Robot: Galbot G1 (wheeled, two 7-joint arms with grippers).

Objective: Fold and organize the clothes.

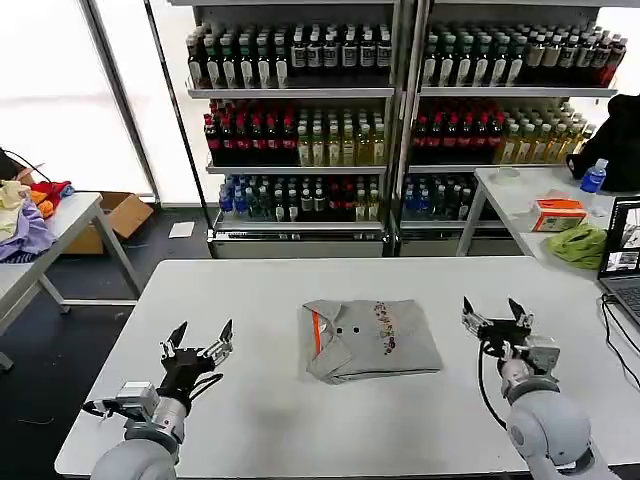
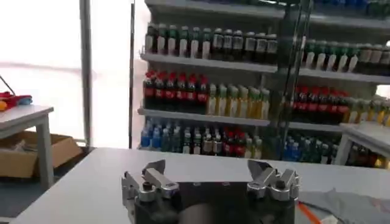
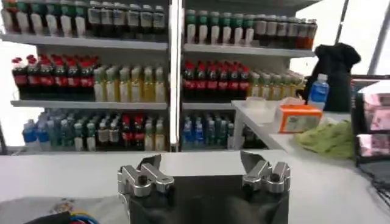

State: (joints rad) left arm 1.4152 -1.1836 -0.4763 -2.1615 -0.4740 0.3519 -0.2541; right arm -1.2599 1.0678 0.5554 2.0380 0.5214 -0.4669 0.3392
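Head view: white table (image 1: 300, 420); bottle shelves (image 1: 300, 130)

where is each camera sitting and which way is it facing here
Head view: on the robot's head, looking forward and down at the white table with the folded shirt between the left end effector and right end effector, both open.
Left wrist view: on the left arm's wrist, looking across the table toward the drink shelves; its own open end effector shows.
Right wrist view: on the right wrist, facing the same shelves; its own open end effector shows.
Shared: both wrist views see the bottle shelves and a shirt edge.
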